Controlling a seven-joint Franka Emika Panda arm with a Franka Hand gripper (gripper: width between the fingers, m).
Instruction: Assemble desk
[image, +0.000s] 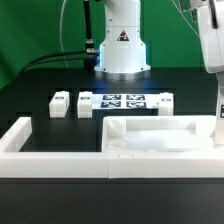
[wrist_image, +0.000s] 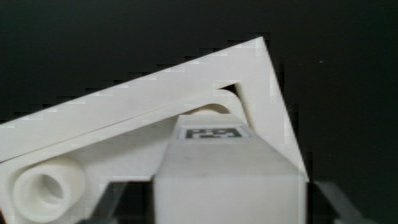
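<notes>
1. Gripper (wrist_image: 217, 203): in the wrist view the two dark fingers (wrist_image: 118, 203) stand on either side of a white square leg post (wrist_image: 222, 172) and let go of its flat sides. The gripper is opening around this post. In the exterior view only a cropped part of the arm shows, at the right edge.

2. Leg post: smooth, matte white plastic with a square section and flat faces. Its far end carries a small black-and-white tag (wrist_image: 214, 131). That end lies at the inner corner of the tabletop (wrist_image: 169, 95). Whether it touches the slab cannot be told.

3. Tabletop: a white plastic rectangular slab with a raised rim, which forms a rounded corner in the wrist view. A rounded recess sits inside that corner. A round collar (wrist_image: 50, 188) with a hollow centre stands on the same face. In the exterior view the slab lies flat on the black table (image: 30, 90), towards the exterior view's right, just behind the border wall (image: 50, 160).

4. Border wall: a long, low, white wall of blocky section, with a short return at the exterior view's left.

5. Loose parts: two short white leg posts (image: 60, 103) (image: 85, 102) stand side by side, just beside the marker board (image: 125, 101) on the exterior view's left. A third small white block (image: 165, 101) sits at the board's other end.

6. Robot base (image: 120, 45): glossy white and rounded, behind the marker board.
</notes>
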